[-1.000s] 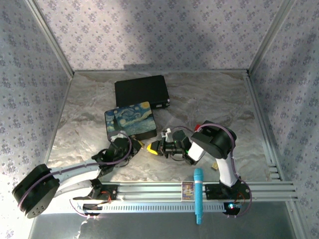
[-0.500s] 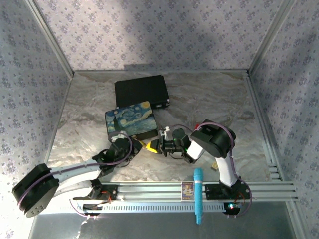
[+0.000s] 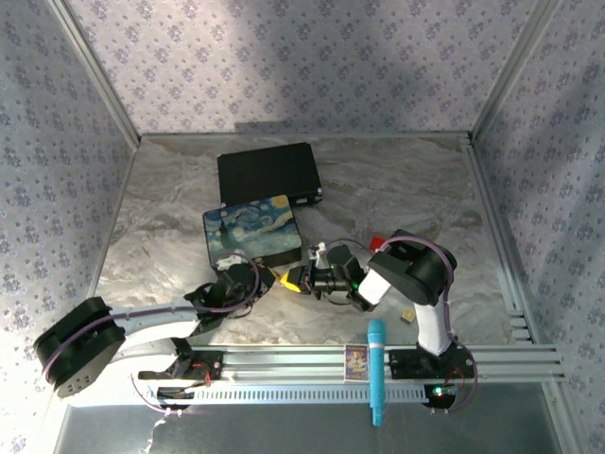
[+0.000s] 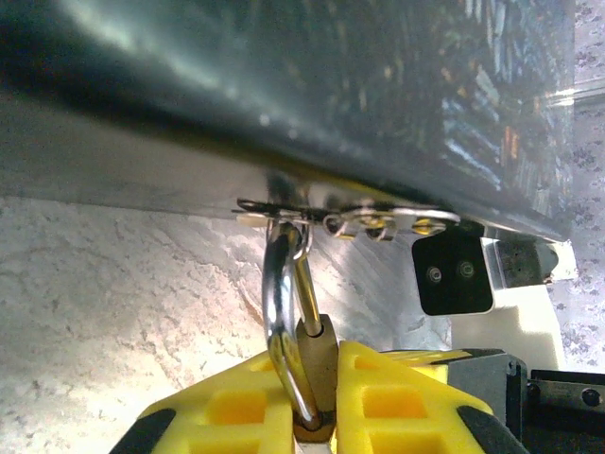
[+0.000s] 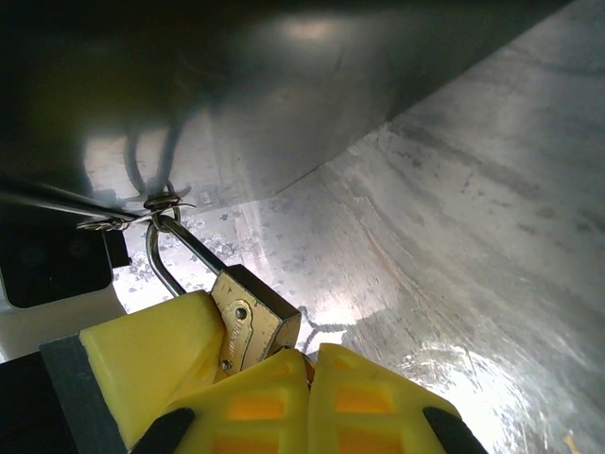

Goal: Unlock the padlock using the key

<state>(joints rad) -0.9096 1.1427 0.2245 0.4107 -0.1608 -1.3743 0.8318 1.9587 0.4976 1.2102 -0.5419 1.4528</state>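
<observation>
The left arm has swung inward and the painted box (image 3: 252, 230) has shifted right. The left gripper (image 4: 317, 383) clamps the padlock (image 4: 315, 348); the right gripper (image 5: 307, 364) is pinched closed at its base, key unseen. Beyond, the shackle hangs from the box's hasp (image 4: 350, 219). Steady hold, gentle twist advised.

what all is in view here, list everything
painted box: 1, blue and yellow, table centre
padlock: 1, brass, silver shackle, hooked through the box's hasp
black box: 1, black, behind painted box
red block: 1, red, right of painted box
tan cube: 1, tan, near right
microphone: 1, teal, across front rail
table: 1, grey marble
left hand: 1, yellow fingers, shut on padlock
right hand: 1, yellow fingers, shut, against padlock
</observation>
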